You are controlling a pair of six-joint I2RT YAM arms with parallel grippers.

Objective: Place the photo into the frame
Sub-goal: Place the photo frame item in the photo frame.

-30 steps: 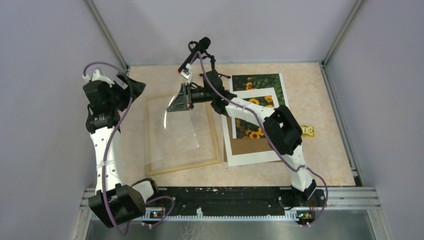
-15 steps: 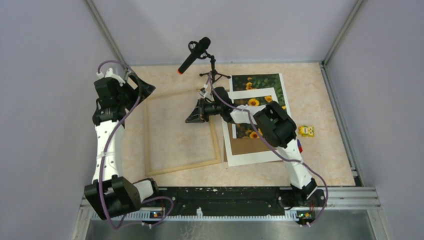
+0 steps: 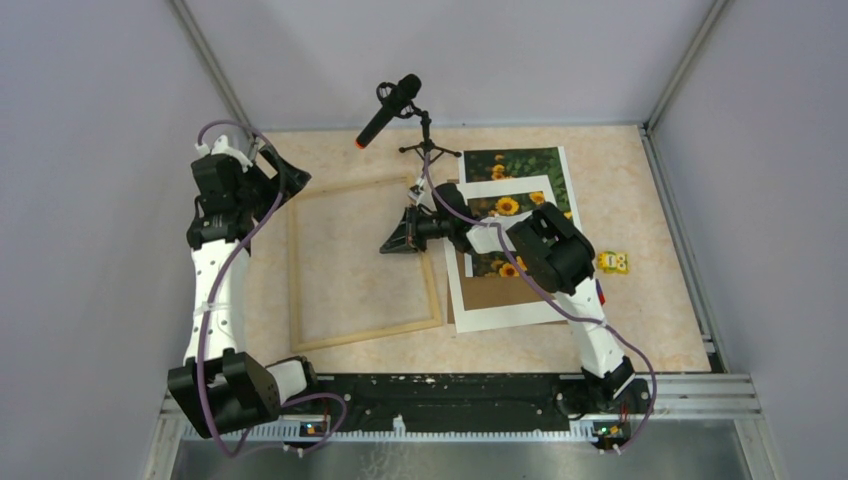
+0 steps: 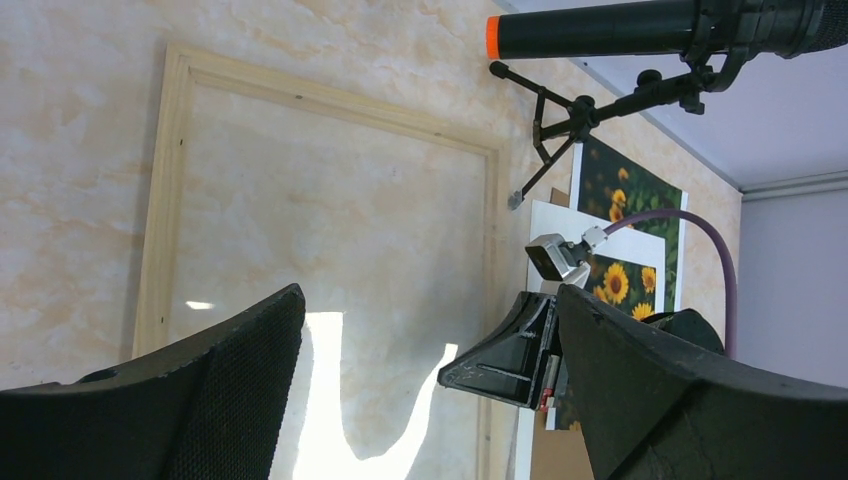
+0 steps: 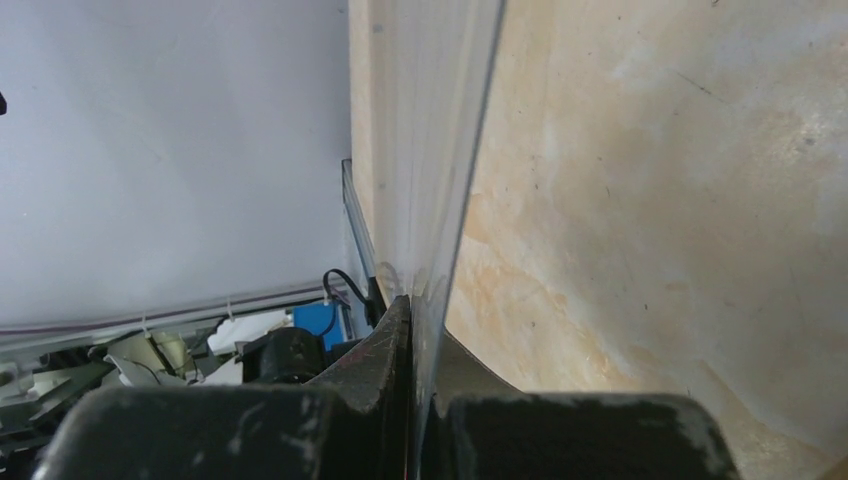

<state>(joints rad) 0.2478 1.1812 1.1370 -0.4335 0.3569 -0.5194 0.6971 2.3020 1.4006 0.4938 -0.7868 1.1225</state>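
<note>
Beige marbled tabletop (image 3: pixel 640 200), lilac walls (image 3: pixel 90 200). Upper left: my left pincer (image 3: pixel 283 178) gapes wide, holding nothing. Centre-left: frame (image 3: pixel 293 270) lies flat, long axis top-to-bottom, slightly skewed. At its right rail my right pincer (image 3: pixel 398 238) is clamped on a clear sheet (image 5: pixel 430 120). Right of centre: photo (image 3: pixel 520 162) flat, long axis top-to-bottom, partly under white mat (image 3: pixel 500 315).

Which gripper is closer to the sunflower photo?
Right. The right gripper, shut on a clear sheet, sits over the right side of the frame, just beside the photo. The left gripper is open at the frame's far left corner.
</note>
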